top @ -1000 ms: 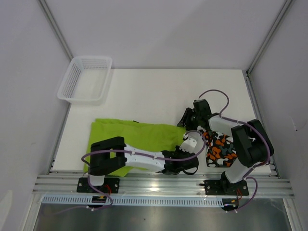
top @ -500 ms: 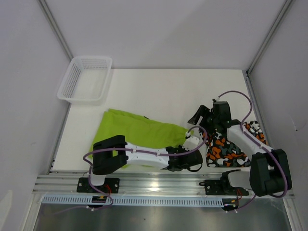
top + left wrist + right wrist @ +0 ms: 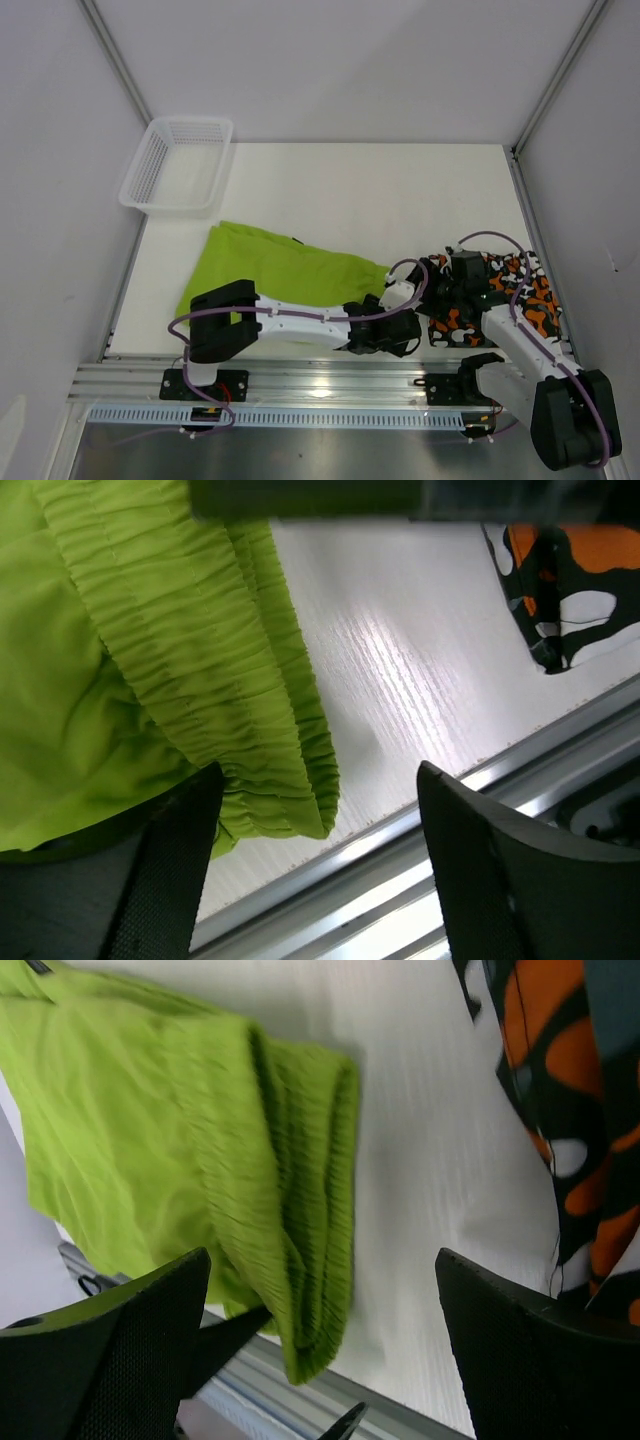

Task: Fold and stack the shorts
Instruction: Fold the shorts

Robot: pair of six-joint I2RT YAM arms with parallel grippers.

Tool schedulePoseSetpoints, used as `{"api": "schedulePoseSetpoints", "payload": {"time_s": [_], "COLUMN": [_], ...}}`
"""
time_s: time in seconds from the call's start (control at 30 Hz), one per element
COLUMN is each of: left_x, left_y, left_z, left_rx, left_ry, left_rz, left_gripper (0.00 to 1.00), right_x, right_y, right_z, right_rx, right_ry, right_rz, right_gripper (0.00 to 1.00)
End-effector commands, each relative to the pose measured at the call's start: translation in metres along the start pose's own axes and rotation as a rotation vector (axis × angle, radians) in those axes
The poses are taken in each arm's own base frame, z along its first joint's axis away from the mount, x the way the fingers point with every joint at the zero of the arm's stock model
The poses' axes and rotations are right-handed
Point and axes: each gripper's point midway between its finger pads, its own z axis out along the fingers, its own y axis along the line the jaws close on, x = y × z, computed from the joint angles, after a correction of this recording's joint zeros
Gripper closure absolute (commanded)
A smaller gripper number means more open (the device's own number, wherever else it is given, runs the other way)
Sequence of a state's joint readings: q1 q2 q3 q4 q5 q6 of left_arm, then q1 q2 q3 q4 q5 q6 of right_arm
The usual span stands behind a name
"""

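Note:
The lime green shorts [image 3: 270, 272] lie spread across the near left of the table, their gathered waistband [image 3: 250, 710] folded at the front edge. The orange, black and white camouflage shorts [image 3: 505, 295] lie flat at the near right. My left gripper [image 3: 388, 335] is open at the waistband's corner, and the cloth [image 3: 150, 630] lies loose by its left finger, not pinched. My right gripper [image 3: 440, 288] is open too, low over bare table between the two shorts. Its wrist view has the green waistband [image 3: 300, 1210] on the left and the camouflage cloth [image 3: 585, 1090] on the right.
A white mesh basket [image 3: 176, 165] stands at the far left corner, partly off the table. The aluminium rail [image 3: 330, 385] runs along the near edge just under both grippers. White walls close in both sides.
Both grippers have opened; the left has let go of the green waistband. The right arm has swung from behind the camouflage shorts to the near right. The green shorts shifted slightly.

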State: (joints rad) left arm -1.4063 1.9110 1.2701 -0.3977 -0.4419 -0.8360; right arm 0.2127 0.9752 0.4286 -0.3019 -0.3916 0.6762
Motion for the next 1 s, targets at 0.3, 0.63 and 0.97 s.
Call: {"api": "schedulePoseSetpoints", "payload": {"time_s": [0.3, 0.63, 0.97], "left_x": [-0.044, -0.071, -0.119], "left_y": [-0.025, 0.060, 0.173], "left_z": [-0.062, -0.072, -0.046], "left_rx": [0.316, 0.257, 0.026], "left_ry": [-0.012, -0.051, -0.122], "left_rz": [-0.032, -0.153, -0.220], "left_gripper": [0.17, 0.17, 0.29], "right_x": [0.016, 0.019, 0.011], "right_y": [0.022, 0.015, 0.017], "right_z": [0.001, 0.013, 0.037], "right_rx": [-0.205, -0.221, -0.161], "right_ry": [0.023, 0.018, -0.006], "right_rz": [0.029, 0.030, -0.029], "right_gripper": [0.06, 0.07, 0.16]}}
